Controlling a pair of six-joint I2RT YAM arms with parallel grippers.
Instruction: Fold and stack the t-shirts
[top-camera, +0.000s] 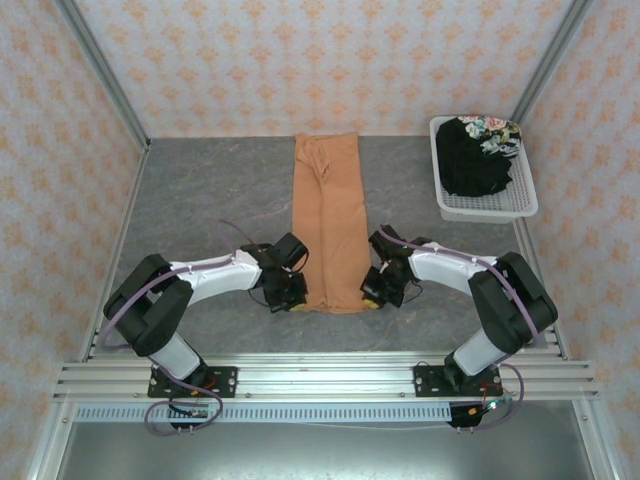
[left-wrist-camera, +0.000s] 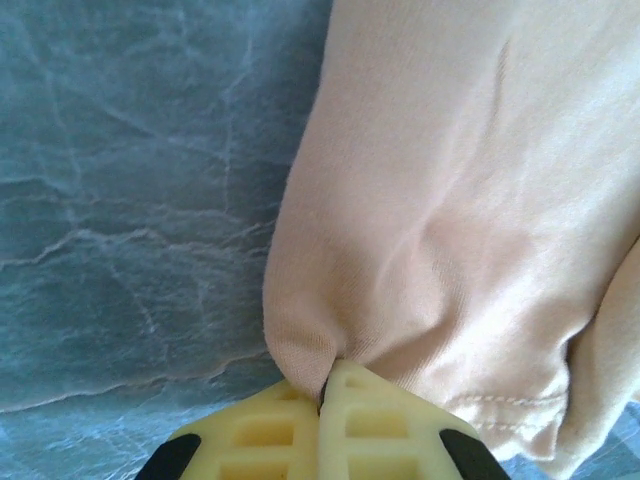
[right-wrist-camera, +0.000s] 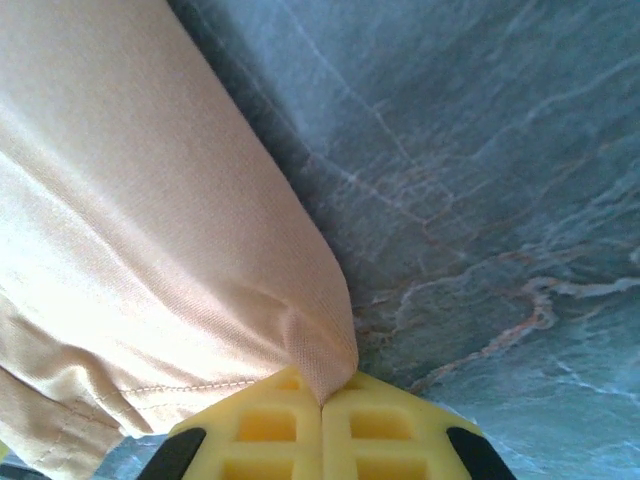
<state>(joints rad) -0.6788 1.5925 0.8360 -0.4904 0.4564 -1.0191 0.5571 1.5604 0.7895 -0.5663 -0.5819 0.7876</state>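
Left hand (left-wrist-camera: 326, 388) pinching orange t-shirt (top-camera: 330, 215) corner, right hand (right-wrist-camera: 322, 402) pinching another, top view adds black t-shirt (top-camera: 472, 165).

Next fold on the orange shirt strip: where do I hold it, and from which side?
The light orange cotton t-shirt lies as a long narrow strip running away from the arms. Take its two near corners, each from its outer side; the left pincer and right pincer are shut on them.

Bright, even light from above, only faint shadows on the worktop (top-camera: 200, 190). Wrist views tint blue; shirt (right-wrist-camera: 90, 230) blows out pale, left tool (left-wrist-camera: 328, 380) blurry up close.
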